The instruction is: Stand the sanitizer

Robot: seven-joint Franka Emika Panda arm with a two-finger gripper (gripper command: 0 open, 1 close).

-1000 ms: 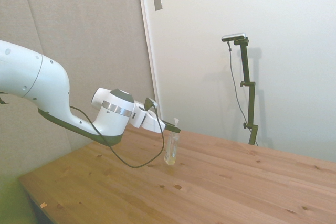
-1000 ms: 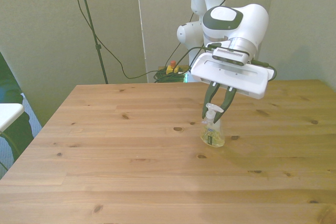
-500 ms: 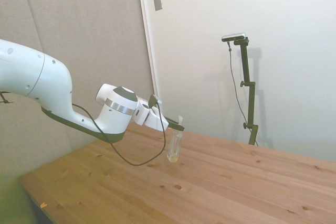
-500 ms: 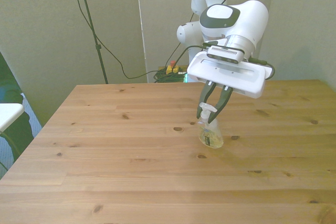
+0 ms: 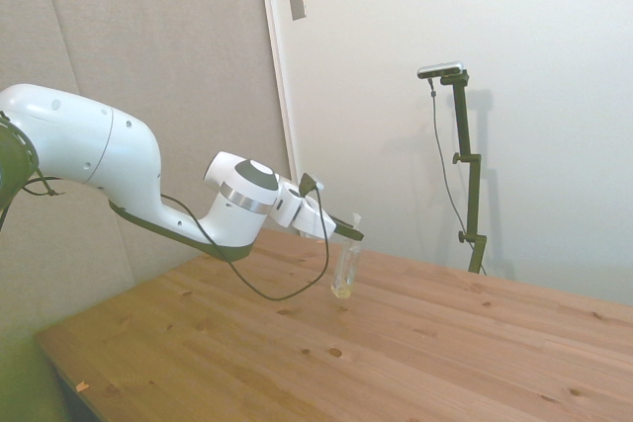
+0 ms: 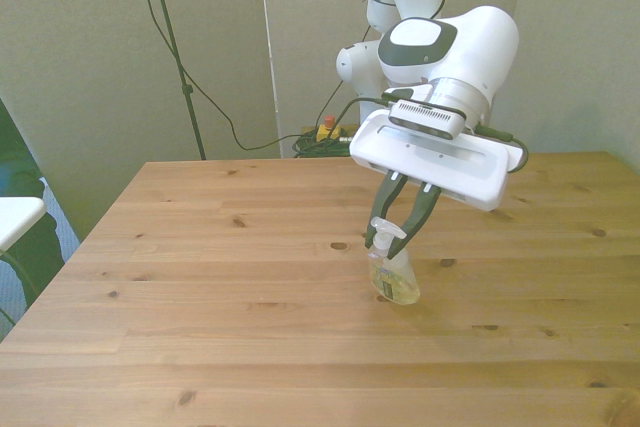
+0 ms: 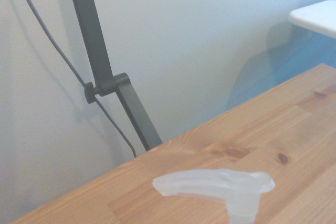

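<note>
End effector (image 6: 393, 237) pinched on sanitizer (image 6: 394, 277) neck, just under white pump. Bottle base above tabletop (image 6: 250, 327), mid-table. Long axis near vertical, top tipped slightly toward front view's left. Bottle hangs directly below fingers; judged almost stood.

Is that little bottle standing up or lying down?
Upright, leaning a bit: the sanitizer has its base off the table, pump top up, neck between the gripper fingers.

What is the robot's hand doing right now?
Gripper: fingers closed on the sanitizer, near its white pump top, with its base off the table.
</note>
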